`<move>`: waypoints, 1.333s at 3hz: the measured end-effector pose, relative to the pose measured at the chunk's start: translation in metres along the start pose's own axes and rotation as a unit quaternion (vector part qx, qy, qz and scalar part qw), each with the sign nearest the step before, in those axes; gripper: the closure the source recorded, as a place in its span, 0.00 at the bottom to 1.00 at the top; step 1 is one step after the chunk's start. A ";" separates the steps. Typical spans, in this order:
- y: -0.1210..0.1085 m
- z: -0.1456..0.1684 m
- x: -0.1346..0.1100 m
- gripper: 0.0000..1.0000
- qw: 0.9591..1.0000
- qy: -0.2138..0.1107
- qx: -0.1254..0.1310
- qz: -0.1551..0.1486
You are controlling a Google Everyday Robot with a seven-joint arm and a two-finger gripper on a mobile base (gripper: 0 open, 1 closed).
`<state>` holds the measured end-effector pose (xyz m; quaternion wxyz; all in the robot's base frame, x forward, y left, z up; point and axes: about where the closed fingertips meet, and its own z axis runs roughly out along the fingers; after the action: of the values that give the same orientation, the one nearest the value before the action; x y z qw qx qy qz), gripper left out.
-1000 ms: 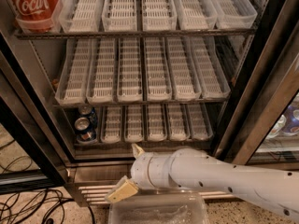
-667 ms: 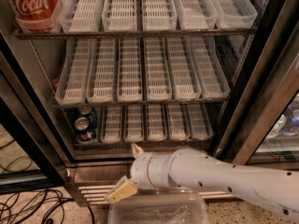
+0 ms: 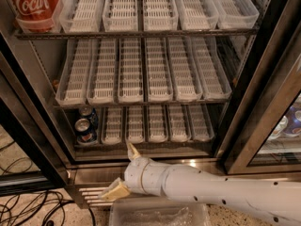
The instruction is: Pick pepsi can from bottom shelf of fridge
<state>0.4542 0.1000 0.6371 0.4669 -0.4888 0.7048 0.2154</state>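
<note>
Camera view: the gripper (image 3: 117,172) is held wide open, empty; the pepsi can (image 3: 85,130) is seen above-left of it on the bottom shelf (image 3: 160,125).

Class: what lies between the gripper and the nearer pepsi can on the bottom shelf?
In the camera view, only the steel sill edging the bottom shelf separates the open gripper, low outside the fridge, from the pepsi can.

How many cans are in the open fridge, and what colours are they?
Red cans: 1, the Coca-Cola can, on the top rack in view.
Blue cans: 2, the pepsi can and another can behind it, in the left lane of the bottom shelf.
Total: 3.
The end effector hangs open at the foot of the fridge, holding nothing.
</note>
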 end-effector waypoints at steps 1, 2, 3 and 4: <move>-0.016 0.029 -0.010 0.00 0.998 -0.050 0.044 -0.014; -0.034 0.055 -0.016 0.00 0.992 -0.094 0.088 0.005; -0.041 0.091 -0.016 0.00 0.983 -0.121 0.130 0.044; -0.041 0.091 -0.016 0.00 0.983 -0.121 0.130 0.044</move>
<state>0.5331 0.1594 0.6146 0.5980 -0.3628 0.6862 0.1996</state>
